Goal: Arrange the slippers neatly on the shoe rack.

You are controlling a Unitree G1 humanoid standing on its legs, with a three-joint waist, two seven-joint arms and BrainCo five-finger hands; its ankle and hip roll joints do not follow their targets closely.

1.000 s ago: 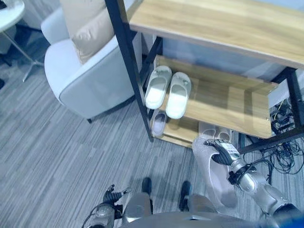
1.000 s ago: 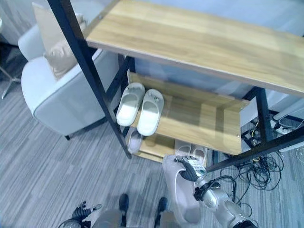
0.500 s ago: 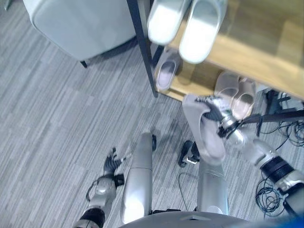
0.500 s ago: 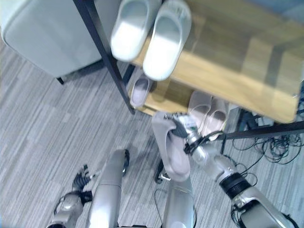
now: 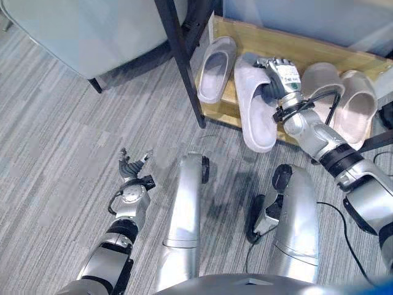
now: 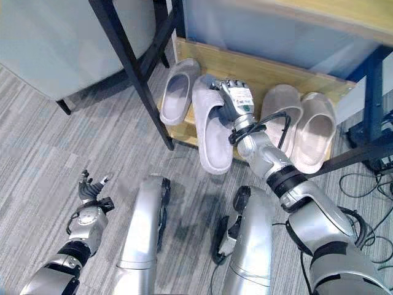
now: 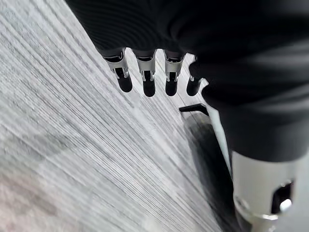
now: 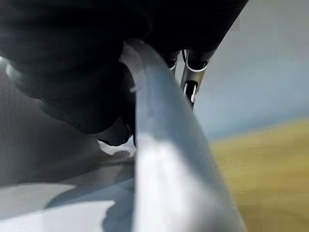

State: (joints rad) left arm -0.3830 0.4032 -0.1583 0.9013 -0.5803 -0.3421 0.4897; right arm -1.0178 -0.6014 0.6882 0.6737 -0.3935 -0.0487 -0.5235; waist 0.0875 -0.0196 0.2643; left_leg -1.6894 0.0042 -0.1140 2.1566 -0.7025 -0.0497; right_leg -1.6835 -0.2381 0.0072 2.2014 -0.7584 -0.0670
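Grey carpet [image 5: 67, 153] below, wooden bottom shelf [image 6: 258, 70] ahead. Right hand [image 6: 234, 98] clamped on grey slipper [image 6: 212, 132], toe over shelf beside lone slipper [image 6: 178, 92]. Left hand [image 5: 132, 169] low, fingers relaxed, holding nothing.

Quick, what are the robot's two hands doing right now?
Left hand: open, holding nothing, over the floor.
Right hand: shut on a grey slipper at the bottom shelf.
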